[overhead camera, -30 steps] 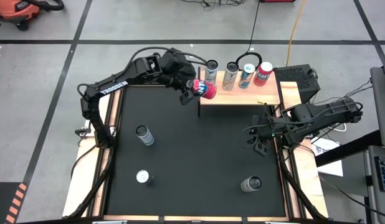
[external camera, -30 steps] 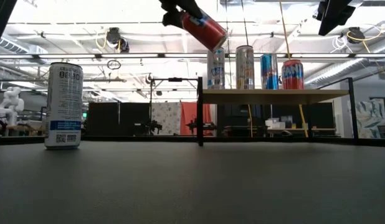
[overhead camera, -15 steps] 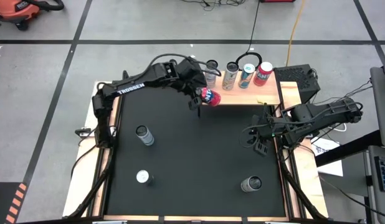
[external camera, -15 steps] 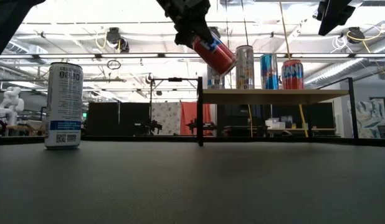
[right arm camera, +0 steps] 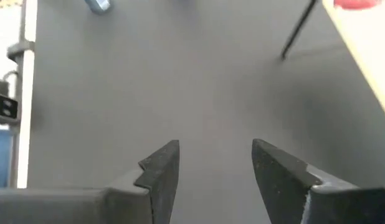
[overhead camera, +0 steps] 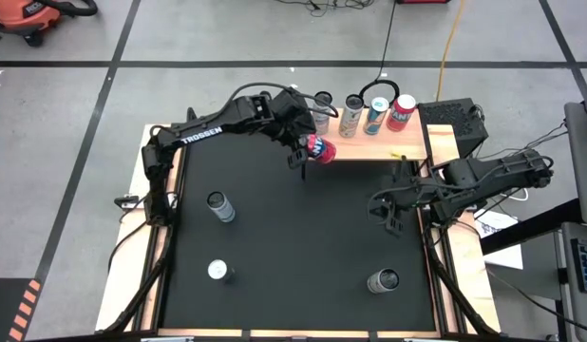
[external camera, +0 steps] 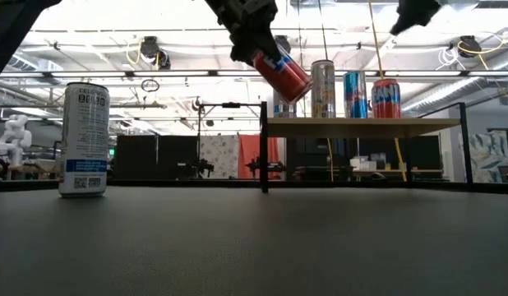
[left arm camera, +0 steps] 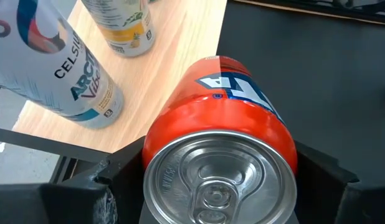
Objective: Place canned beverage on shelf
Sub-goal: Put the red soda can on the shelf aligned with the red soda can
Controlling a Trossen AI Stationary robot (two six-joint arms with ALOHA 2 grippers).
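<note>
Now the red can (overhead camera: 318,148) is held near the shelf (overhead camera: 369,144).

Glossy metal can (left arm camera: 218,155), pale wooden shelf (left arm camera: 174,62)

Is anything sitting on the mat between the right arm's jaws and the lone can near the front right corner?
No. In the high view, the black mat is bare between the right gripper, jaws open and empty, and that can.
</note>
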